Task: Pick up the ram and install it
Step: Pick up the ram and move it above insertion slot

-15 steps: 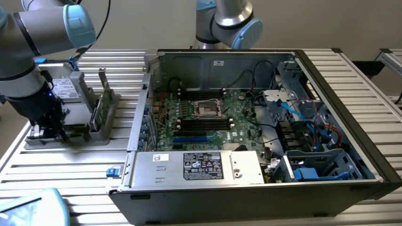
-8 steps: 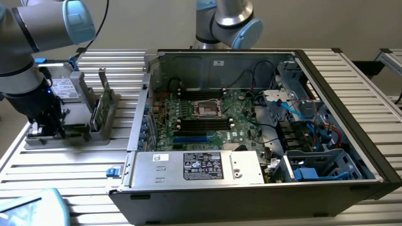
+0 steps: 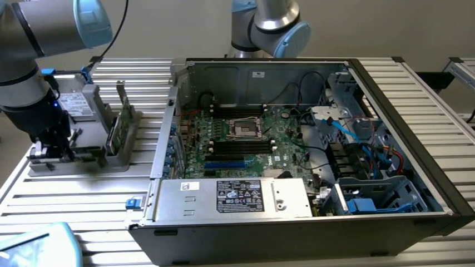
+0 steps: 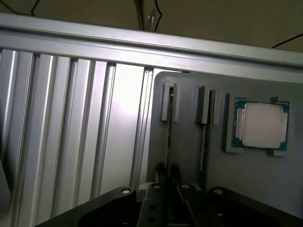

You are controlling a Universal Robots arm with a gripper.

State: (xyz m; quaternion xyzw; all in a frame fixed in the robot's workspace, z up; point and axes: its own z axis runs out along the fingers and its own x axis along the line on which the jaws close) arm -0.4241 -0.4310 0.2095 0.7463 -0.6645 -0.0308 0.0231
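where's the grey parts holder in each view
Exterior view: the grey parts holder sits on the ribbed table at the exterior view's left, beside the open computer case.
Wrist view: the holder lies under the camera, with a processor in one recess.
Shared landmark: the gripper, closed on the ram standing in a holder slot.

Plain beige wall (image 3: 171, 28) behind, evenly lit, ribbed aluminium table (image 3: 423, 94) of long silver slats (image 3: 67, 206), bright glare on the slats in the wrist view
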